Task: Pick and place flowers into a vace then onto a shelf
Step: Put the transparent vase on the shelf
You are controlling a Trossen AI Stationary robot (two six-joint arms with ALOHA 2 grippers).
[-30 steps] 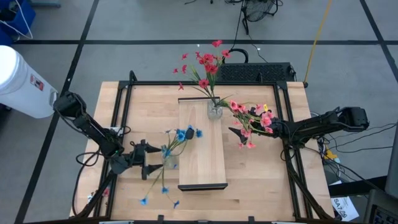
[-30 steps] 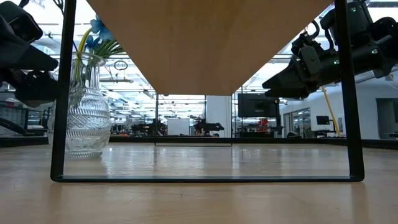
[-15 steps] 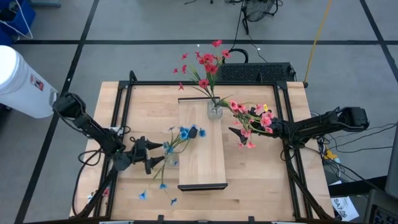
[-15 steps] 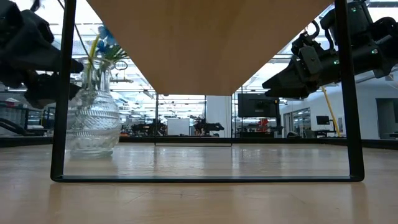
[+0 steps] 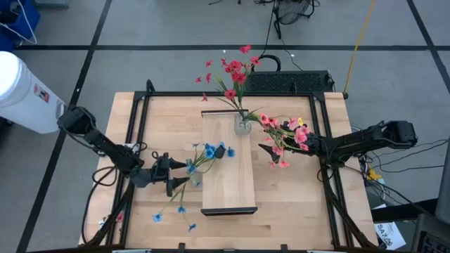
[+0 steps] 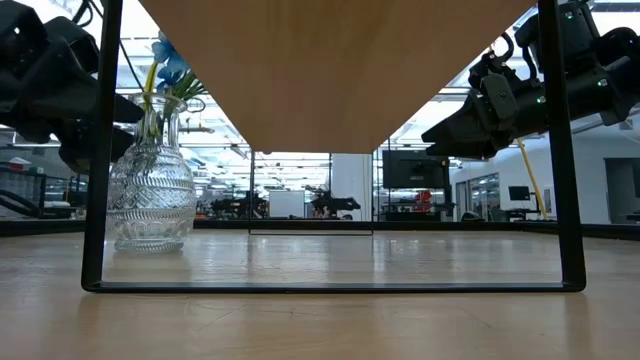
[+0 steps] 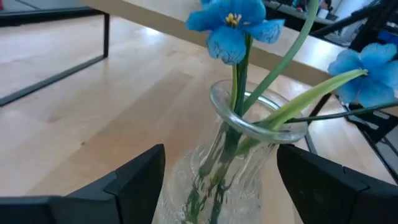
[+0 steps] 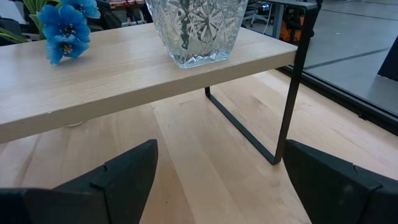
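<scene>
Now, 2 glass vases are seen on the scene. The 1st vase (image 5: pixel 193 182), w/ blue flowers (image 5: pixel 211 150), stands on the table (image 5: pixel 295 204) just beside the left long edge of the shelf (image 5: pixel 228 172). The left gripper (image 5: pixel 177 182) is placed around this vase: in the left wrist view 1 dark finger (image 7: pixel 134 177) is at each side of the glass body, w/ a small gap seen betw. each finger and the glass, so the jaws are spread and no firm grasp is shown. More blue blossoms (image 5: pixel 173 213) are seen lower, near the front of the table; they hang on stems.

The 2nd vase (image 5: pixel 242 125) stands on the far end of the shelf and red-pink flowers (image 5: pixel 232 74) are held in it. Another bunch of pink flowers (image 5: pixel 285 137) is seen at the right gripper (image 5: pixel 271 151), which is kept above the table, right of the shelf. Its jaws are spread wide in the right wrist view and nothing is seen betw. them there; whether the pink stems are gripped cannot be told from the high view.

In the low view the 1st vase (image 6: pixel 150 195) is seen behind the black leg of the shelf (image 6: pixel 100 150).
</scene>
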